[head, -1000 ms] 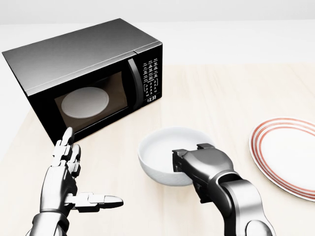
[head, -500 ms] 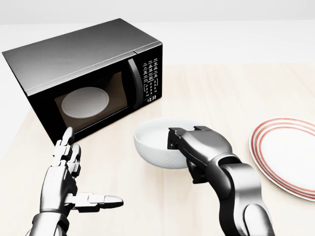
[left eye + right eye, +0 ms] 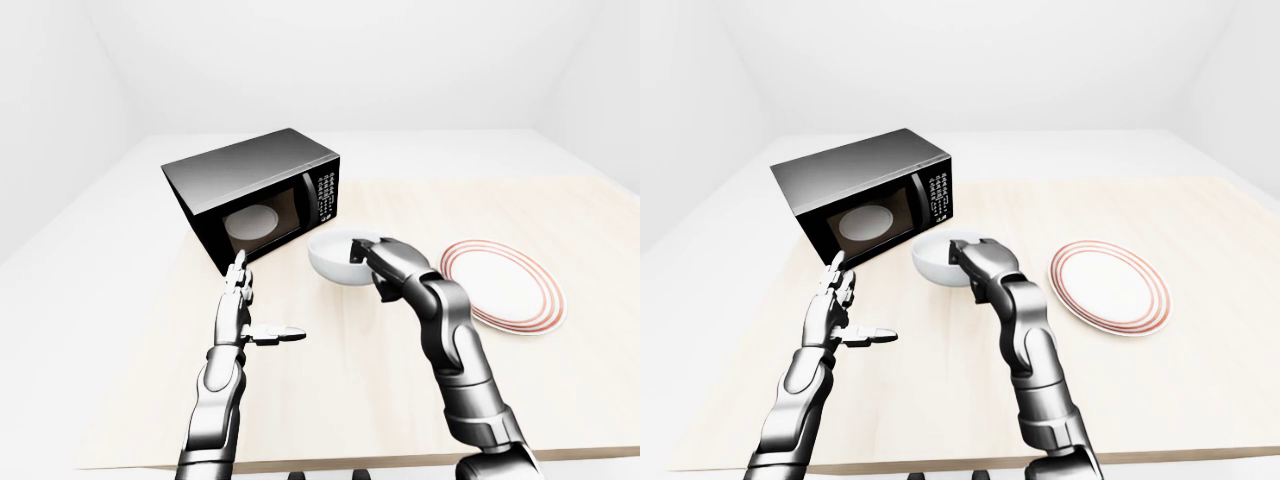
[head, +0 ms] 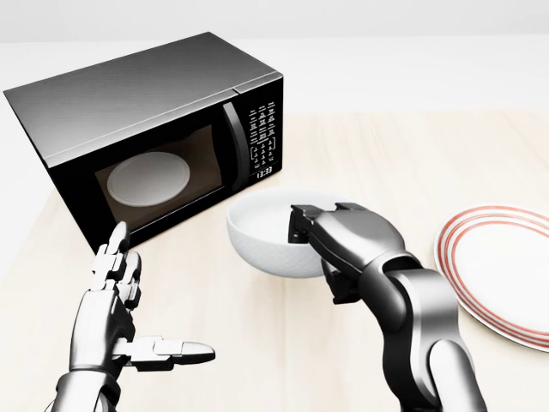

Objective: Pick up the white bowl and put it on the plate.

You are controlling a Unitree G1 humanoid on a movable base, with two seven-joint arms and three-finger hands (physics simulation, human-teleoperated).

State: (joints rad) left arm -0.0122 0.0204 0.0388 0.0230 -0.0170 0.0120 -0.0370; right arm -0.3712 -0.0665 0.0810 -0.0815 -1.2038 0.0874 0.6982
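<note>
The right hand (image 4: pixel 330 240) has hold of the white bowl (image 4: pixel 262 236): fingers (image 4: pixel 300 225) hooked over the rim on the bowl's right side, closed on it, w/ the rest of the hand wrapped against the outer wall. Whether the bowl's base touches the table (image 3: pixel 560 205) or sits just clear of it, can't tell from these views. The bowl is about mid-table, just right of and below the microwave (image 4: pixel 146 129) in the head view, close to its lower right corner but apart from it. Bowl looks empty inside.

The plate (image 3: pixel 503 285), white w/ red rings round the rim, lies flat toward the table's right side, well apart from the bowl, w/ the right forearm between them. Nothing on the plate.

The microwave is black, door shut, set at an angle near the table's far left corner; a white turntable disc shows through the window, keypad and a small lit clock on its right side.

Left hand (image 4: pixel 116 313) is up over the table's near left part, below the microwave in the head view. It's open: fingers together pointing up, thumb (image 4: pixel 176 348) stuck out sideways to the right, holding nothing, touching nothing.

Table is pale wood; the room round it is plain white.
</note>
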